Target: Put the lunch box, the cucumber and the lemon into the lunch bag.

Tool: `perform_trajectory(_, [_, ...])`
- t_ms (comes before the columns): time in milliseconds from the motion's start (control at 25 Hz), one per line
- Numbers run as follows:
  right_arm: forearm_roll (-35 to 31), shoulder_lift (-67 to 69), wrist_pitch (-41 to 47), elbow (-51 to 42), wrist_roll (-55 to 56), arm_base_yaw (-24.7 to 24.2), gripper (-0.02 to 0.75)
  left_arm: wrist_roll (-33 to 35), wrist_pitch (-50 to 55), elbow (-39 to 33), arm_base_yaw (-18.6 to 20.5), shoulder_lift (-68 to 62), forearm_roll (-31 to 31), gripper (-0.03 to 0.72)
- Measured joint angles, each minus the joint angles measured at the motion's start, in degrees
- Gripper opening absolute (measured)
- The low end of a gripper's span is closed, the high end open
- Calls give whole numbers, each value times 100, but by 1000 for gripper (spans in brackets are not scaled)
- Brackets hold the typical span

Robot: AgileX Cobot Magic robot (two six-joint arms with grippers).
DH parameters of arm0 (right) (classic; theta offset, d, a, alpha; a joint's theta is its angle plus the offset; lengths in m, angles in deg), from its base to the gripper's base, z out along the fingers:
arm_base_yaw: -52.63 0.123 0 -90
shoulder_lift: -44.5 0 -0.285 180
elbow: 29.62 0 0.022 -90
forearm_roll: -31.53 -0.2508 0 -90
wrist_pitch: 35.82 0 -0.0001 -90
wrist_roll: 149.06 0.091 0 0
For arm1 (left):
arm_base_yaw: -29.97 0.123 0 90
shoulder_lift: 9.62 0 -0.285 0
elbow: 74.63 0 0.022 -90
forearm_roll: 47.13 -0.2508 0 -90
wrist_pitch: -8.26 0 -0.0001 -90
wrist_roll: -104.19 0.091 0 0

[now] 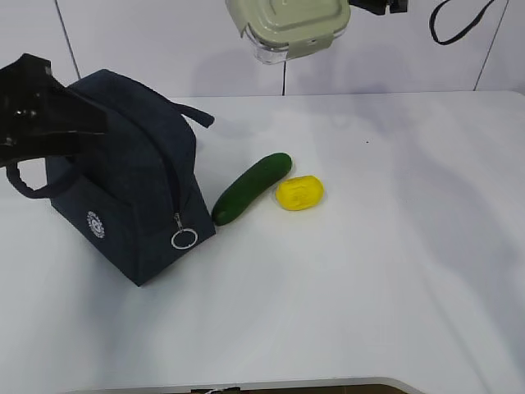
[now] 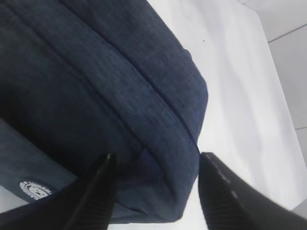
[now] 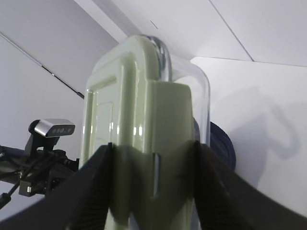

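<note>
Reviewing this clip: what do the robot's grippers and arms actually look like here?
Both grippers are black. The left gripper has two broad, tapering fingers with a ribbed texture along their edges. The right gripper has the same dark, matte, wedge-shaped fingers. In the exterior view the left arm's end is a blocky black housing, and a black cable loops near the right arm. No markings are visible.

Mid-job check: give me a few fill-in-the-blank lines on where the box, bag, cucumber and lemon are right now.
1. The right claw holds the ____ above the table.
2. The cucumber lies between the lunch bag and the ____.
3. The bag's zipper is ____.
4. The left claw is open at the ____.

Missing words: lunch box; lemon; closed; lunch bag
</note>
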Motion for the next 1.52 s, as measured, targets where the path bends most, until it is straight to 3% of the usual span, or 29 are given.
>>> perform_trajectory(680, [338,0,62,0,21,428,379,-85,-277,6,0,-333,38,390])
perform_trajectory(760, [351,0,62,0,21,454,379,-85,-277,6,0,-333,38,336])
perform_trajectory(960, [369,0,51,0,21,810,379,-85,-240,6,0,-333,53,50])
perform_trajectory(1000, [369,0,51,0,21,885,379,-85,-240,6,0,-333,53,27])
perform_trajectory(1160, [369,0,-150,0,21,1198,379,-85,-227,6,0,-333,53,8])
perform_trajectory(1520, [409,0,-1696,0,-243,1729,379,-85,-98,6,0,-295,163,5])
